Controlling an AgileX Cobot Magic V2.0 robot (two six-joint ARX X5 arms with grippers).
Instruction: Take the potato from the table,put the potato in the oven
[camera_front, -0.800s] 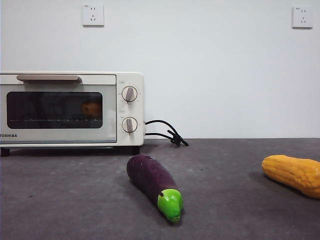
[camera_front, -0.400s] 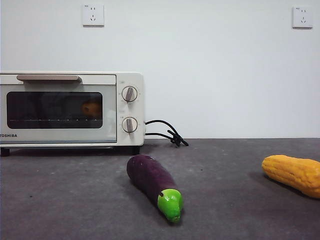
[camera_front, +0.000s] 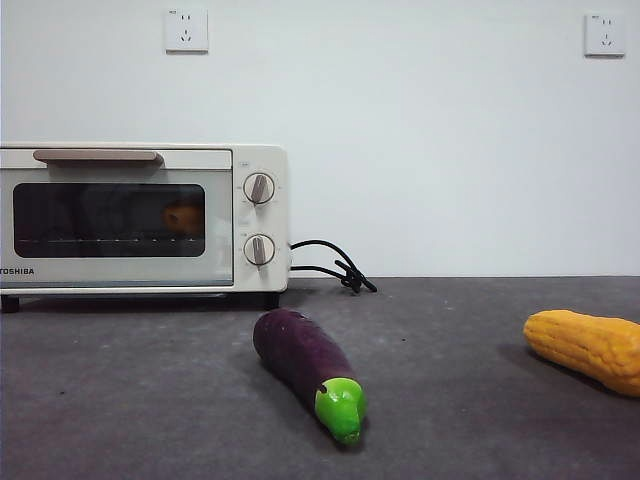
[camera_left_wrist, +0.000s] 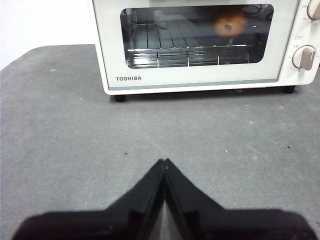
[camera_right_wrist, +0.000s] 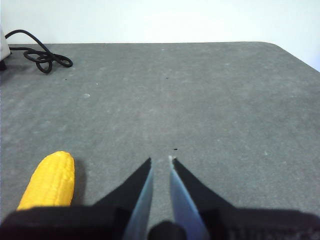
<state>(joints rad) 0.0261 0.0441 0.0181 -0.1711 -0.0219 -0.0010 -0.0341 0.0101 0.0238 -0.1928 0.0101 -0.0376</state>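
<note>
The small round orange-brown potato (camera_left_wrist: 229, 23) sits behind the cream-white toaster oven (camera_left_wrist: 200, 77)'s shut glass door, straight ahead of the empty, clenched left gripper (camera_left_wrist: 164, 161); the right gripper (camera_right_wrist: 161, 160), slightly parted and empty, faces bare table (camera_right_wrist: 200, 100).

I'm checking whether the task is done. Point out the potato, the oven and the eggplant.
potato (camera_left_wrist: 229, 23): left wrist view, its middle behind the door glass.
oven (camera_front: 120, 271): front view, door's lower frame.
eggplant (camera_front: 298, 355): front view, purple body.
</note>
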